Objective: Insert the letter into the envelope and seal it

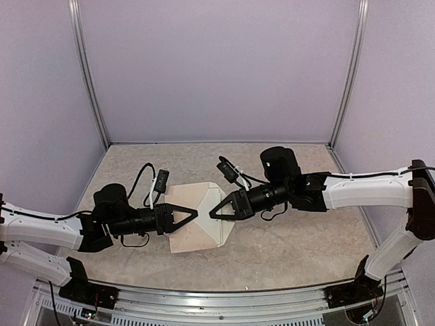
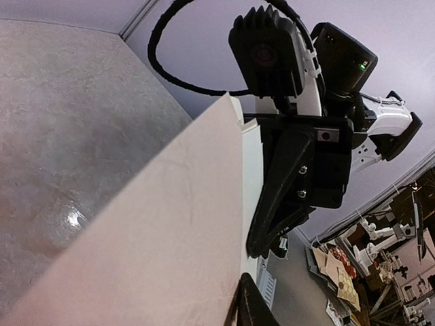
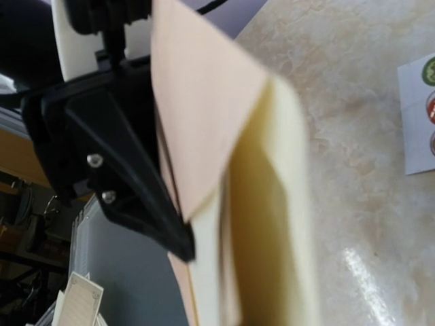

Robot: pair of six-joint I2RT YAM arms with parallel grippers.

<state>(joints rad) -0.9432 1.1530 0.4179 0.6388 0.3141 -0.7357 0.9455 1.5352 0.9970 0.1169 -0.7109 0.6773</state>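
Resembles a robotics lab test cell. Shows plain lavender walls, aluminium frame posts and a marble-patterned tabletop. Reveals cluttered equipment benches beyond the enclosure.

Surface: beige, marbled, glossy; glare spots show in both wrist views. Enclosure: plain lavender walls on three sides, with a metal post in each rear corner, left and right. Ribbed aluminium rail runs along the near edge. Right wrist view: a white sticker sheet lies flat on the surface, cut off by the frame edge; one green and two red round stickers are partly visible.
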